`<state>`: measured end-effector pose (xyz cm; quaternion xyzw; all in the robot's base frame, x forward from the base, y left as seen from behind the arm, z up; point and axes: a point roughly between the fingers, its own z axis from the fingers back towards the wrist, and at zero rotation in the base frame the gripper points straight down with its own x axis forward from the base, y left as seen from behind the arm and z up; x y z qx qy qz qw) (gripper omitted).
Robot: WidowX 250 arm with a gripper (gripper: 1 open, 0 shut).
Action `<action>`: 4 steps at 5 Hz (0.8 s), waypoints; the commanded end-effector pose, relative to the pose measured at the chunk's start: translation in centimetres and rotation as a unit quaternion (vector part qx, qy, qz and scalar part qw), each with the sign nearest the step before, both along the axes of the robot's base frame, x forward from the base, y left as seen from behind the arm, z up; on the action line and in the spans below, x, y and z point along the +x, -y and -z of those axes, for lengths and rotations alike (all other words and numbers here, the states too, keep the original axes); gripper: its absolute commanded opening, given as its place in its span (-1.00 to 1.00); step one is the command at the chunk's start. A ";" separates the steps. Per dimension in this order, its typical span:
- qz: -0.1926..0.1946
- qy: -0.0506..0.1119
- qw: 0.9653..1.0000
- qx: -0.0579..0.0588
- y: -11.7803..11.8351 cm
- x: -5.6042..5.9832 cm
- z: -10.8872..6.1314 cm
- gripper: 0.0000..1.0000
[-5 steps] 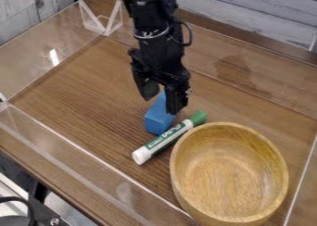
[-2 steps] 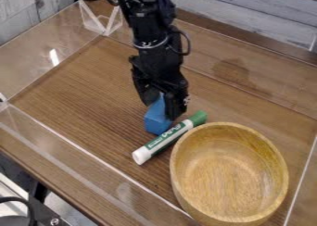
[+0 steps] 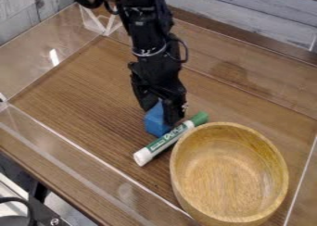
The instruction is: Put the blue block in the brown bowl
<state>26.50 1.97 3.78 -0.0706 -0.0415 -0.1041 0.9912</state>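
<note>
The blue block (image 3: 155, 120) stands on the wooden table just left of the bowl. My gripper (image 3: 158, 105) points straight down over it, open, with its black fingers (image 3: 144, 97) straddling the block's upper part; whether they touch it I cannot tell. The brown bowl (image 3: 231, 169), big and round with nothing in it, sits at the lower right, apart from the block.
A white-and-green marker pen (image 3: 166, 141) lies slanted between the block and the bowl, its upper end close to the block. Clear plastic walls (image 3: 50, 137) fence the table (image 3: 87, 86) on the left and front. A clear stand (image 3: 102, 24) sits at the back.
The gripper has sunk a little over the blue block, its fingers now lower around it. Block and bowl have not moved, but the pen has shifted slightly.
</note>
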 end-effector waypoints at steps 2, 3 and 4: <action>0.010 0.021 1.000 0.003 0.1 0.7 0.0 -1.00; 0.009 0.024 1.000 0.005 0.0 1.0 -0.7 -1.00; 0.008 0.028 1.000 0.007 0.0 1.3 -1.3 -1.00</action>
